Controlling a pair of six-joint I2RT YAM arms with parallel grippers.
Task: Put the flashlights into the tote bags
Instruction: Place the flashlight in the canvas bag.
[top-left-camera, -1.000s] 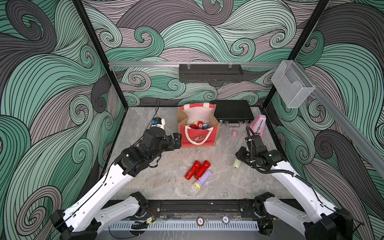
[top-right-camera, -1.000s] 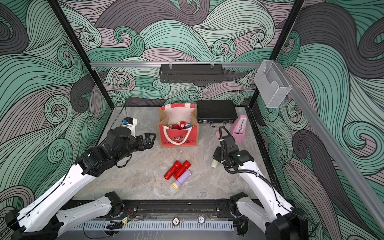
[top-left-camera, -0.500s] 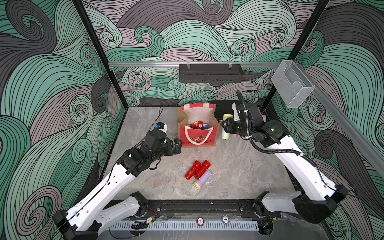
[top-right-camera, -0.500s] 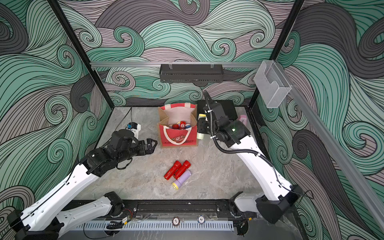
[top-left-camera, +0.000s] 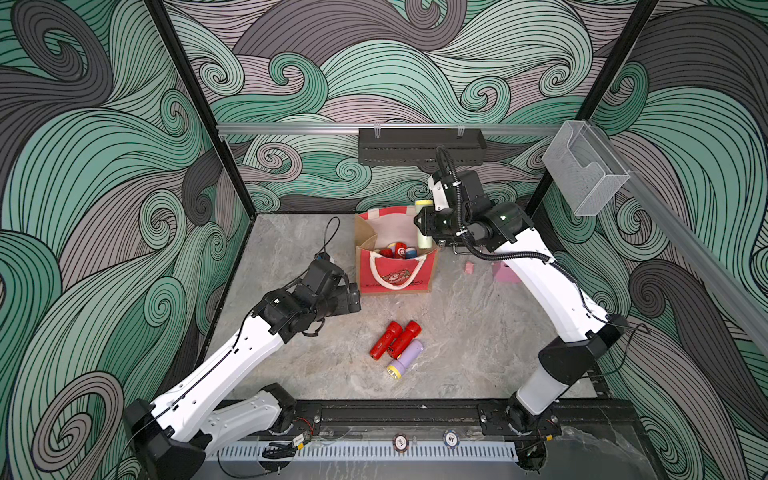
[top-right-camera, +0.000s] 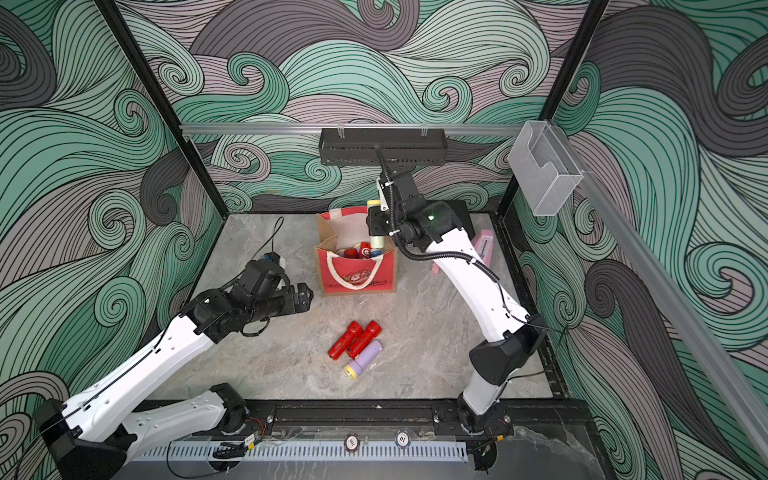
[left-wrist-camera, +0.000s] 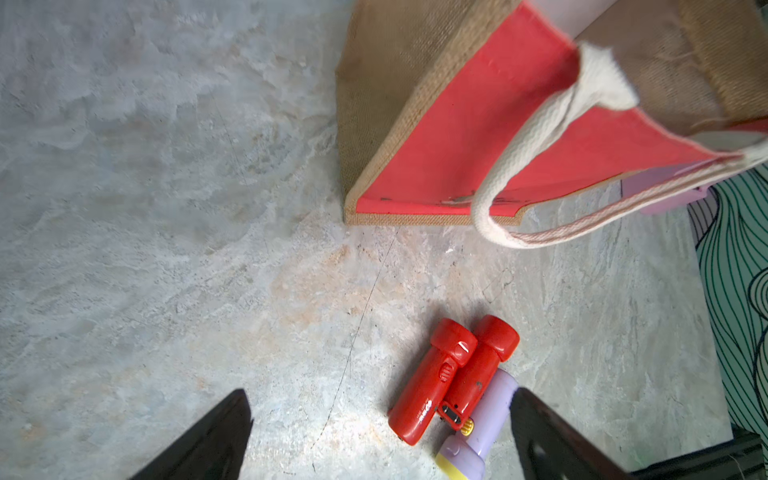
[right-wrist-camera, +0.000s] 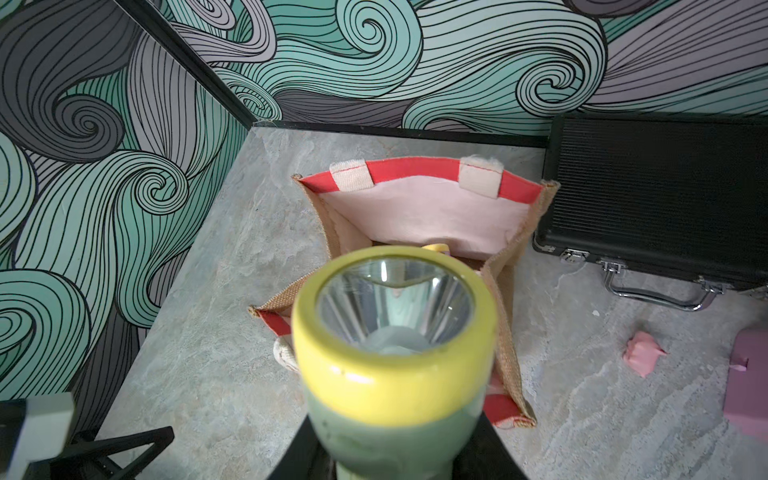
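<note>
The tote bag (top-left-camera: 395, 278) (top-right-camera: 357, 278) stands open at the back of the table with several flashlights (top-left-camera: 399, 251) inside. My right gripper (top-left-camera: 424, 226) (top-right-camera: 376, 226) is shut on a pale green, yellow-rimmed flashlight (right-wrist-camera: 395, 332), held head-up over the bag's right rim. Two red flashlights (top-left-camera: 386, 340) (left-wrist-camera: 432, 386) and a lilac one (top-left-camera: 405, 359) (left-wrist-camera: 482, 419) lie together on the table in front of the bag. My left gripper (top-left-camera: 353, 297) (left-wrist-camera: 380, 436) hangs open left of the bag's front corner (left-wrist-camera: 478, 145), with nothing between its fingers.
A black hard case (right-wrist-camera: 656, 199) lies right of the bag, partly hidden under my right arm in both top views. A pink metronome (top-right-camera: 484, 245) and a pink scrap (top-left-camera: 468, 268) sit at the right. A small corded camera is mounted on my left arm.
My right arm has lifted the pale green flashlight off the right side of the table and carried it back and left to the bag's rim. My left arm has drifted slightly forward.
</note>
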